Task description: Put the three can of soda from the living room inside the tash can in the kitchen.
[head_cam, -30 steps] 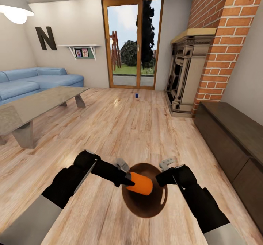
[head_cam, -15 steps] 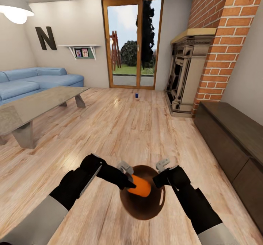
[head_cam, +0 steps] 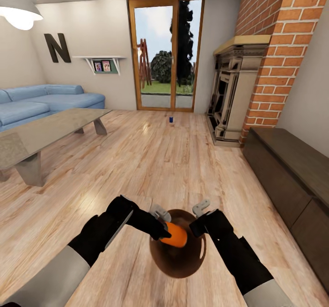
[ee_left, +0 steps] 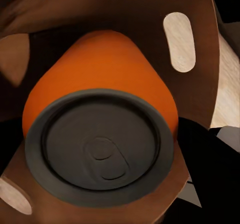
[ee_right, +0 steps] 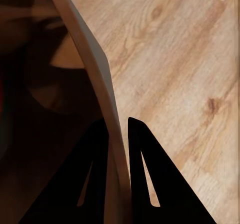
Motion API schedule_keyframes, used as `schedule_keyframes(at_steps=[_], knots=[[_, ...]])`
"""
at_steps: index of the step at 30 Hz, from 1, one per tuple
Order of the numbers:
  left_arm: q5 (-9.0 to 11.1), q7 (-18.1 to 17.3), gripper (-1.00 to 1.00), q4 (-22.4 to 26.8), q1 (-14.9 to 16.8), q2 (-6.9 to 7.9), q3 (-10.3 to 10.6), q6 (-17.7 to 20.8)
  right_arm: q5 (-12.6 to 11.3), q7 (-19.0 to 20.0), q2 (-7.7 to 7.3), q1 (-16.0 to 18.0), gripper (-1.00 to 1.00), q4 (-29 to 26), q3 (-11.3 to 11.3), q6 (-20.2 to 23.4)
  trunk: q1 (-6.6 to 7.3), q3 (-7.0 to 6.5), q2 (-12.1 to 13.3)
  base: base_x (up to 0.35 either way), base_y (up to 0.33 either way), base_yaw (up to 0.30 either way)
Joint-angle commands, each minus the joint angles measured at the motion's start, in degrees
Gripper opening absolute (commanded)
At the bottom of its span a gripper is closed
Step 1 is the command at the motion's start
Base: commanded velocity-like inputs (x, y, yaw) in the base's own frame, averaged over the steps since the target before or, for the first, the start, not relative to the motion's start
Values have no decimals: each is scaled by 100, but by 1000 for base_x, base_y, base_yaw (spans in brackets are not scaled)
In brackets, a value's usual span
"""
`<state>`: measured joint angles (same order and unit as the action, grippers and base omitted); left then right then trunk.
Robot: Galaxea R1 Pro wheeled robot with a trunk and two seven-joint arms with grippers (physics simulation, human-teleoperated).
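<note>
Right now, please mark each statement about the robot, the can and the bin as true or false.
1. The left gripper holds an orange can over the brown inside of the bin. True.
2. The right gripper has its jaws shut on the bin's wall. True: the thin rim stands between them in the right wrist view.
3. The bin stands on the low table. False: it is held above the wood floor.
4. A small blue can stands on the floor near the glass doors. True.
5. The orange can lies on the sofa. False: the left gripper grips it.
</note>
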<state>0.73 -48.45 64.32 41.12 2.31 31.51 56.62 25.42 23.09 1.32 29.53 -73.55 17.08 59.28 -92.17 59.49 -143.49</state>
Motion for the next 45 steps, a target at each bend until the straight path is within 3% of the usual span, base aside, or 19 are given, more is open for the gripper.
schedule_keyframes(at_steps=[1,4,10,15,21,32,33,45], knots=[[-224,327,-100,-5,1,-2,0,-116,-432,284,22,23,-100,-419,21,72,0,0,0,0,0,0],[-218,348,-100,-1,1,-13,9,-112,-427,284,79,51,-100,-422,36,72,0,0,0,0,0,0],[-214,360,-100,9,1,-72,407,-106,-425,284,149,69,-100,-417,49,72,0,0,0,0,0,0],[-214,347,-100,10,1,-81,513,-96,-424,284,163,73,-100,-415,50,72,0,0,0,0,0,0],[-212,324,-100,10,1,-87,785,51,-424,284,167,98,-100,-415,50,72,0,0,0,0,0,0],[-220,359,-100,10,1,-90,958,82,-424,284,167,105,-100,-415,50,72,0,0,0,0,0,0],[-223,361,100,10,1,-90,960,80,-424,284,167,105,-100,-415,50,72,0,0,0,0,0,0],[-219,368,100,8,1,-82,956,75,-428,284,159,106,-100,-394,50,72,0,0,0,0,0,0]])
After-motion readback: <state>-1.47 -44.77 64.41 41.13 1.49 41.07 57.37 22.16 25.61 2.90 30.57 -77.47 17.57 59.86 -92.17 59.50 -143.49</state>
